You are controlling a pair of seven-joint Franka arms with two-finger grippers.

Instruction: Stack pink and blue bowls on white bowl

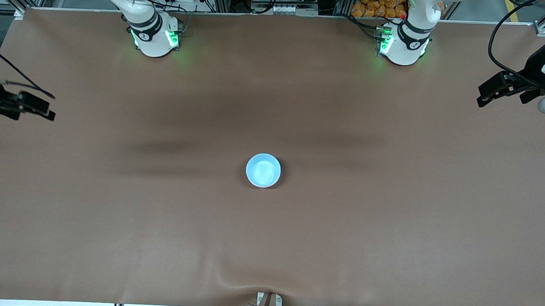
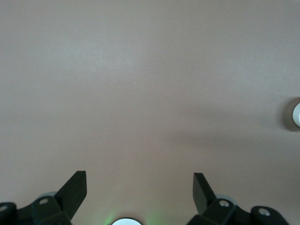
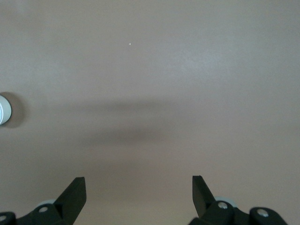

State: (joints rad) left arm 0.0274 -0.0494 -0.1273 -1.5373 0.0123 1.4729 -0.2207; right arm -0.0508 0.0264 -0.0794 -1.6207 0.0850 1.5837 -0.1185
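A light blue bowl sits upright in the middle of the brown table, seen from above. The pink bowl and the white bowl are hidden. A sliver of the bowl's rim shows at the border of the left wrist view and of the right wrist view. My left gripper hangs open over the left arm's end of the table, far from the bowl. My right gripper hangs open over the right arm's end, equally far from it. Both wrist views show mostly bare cloth between the fingers of the left gripper and the right gripper.
The brown cloth covers the whole table. The two arm bases stand with green lights at the table edge farthest from the front camera. A small clamp sits at the nearest edge.
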